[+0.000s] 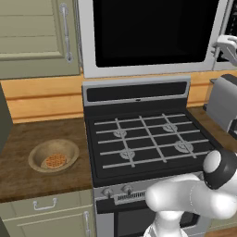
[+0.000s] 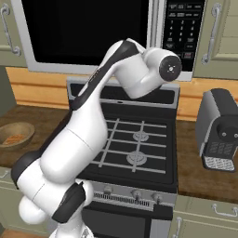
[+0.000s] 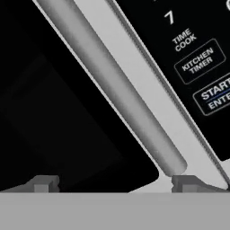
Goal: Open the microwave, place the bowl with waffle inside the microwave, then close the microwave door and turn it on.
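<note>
The microwave [image 1: 148,69] hangs above the stove with the microwave door [image 1: 150,32] shut, its black window dark. In the hand view my gripper [image 3: 114,184] is open, right up against the door. The lower end of the silver bar handle [image 3: 117,85] lies between the fingertips, close to the right one [image 3: 188,183]. The dark button panel [image 3: 197,58] sits just right of the handle. In the left base view my hand [image 1: 225,46] is at the microwave's lower right corner. The tan bowl [image 1: 53,156] with the waffle [image 1: 55,161] rests on the wooden counter left of the stove; the bowl [image 2: 14,134] also shows in the right base view.
A black gas stove [image 1: 148,139] fills the counter below the microwave. A grey coffee machine [image 2: 218,130] stands on the counter to its right. Olive-green cabinets [image 1: 32,37] flank the microwave. My arm [image 2: 93,121] reaches up over the stove.
</note>
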